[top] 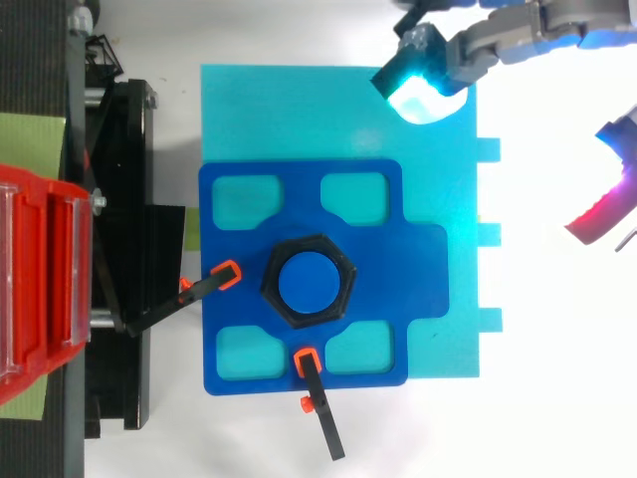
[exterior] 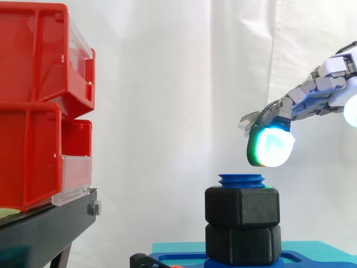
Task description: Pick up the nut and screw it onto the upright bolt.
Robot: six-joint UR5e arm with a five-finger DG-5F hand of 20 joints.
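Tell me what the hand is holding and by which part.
Nothing. The hand is open, well clear of the bolt and the upper nut on it.

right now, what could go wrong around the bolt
The hand hangs open off to one side of the bolt, a little above its top; a move across and down could strike it. The upper nut already seems to rest on the lower nut, so more turning might jam it or twist the blue plate.

A white curtain [exterior: 167, 84] hangs in soft folds across the back, evenly lit. At the left, stacked red bins [exterior: 33, 106] with clear front panels sit on a black stand [exterior: 50, 226] — and seen from above, a bright white tabletop [top: 557, 398].
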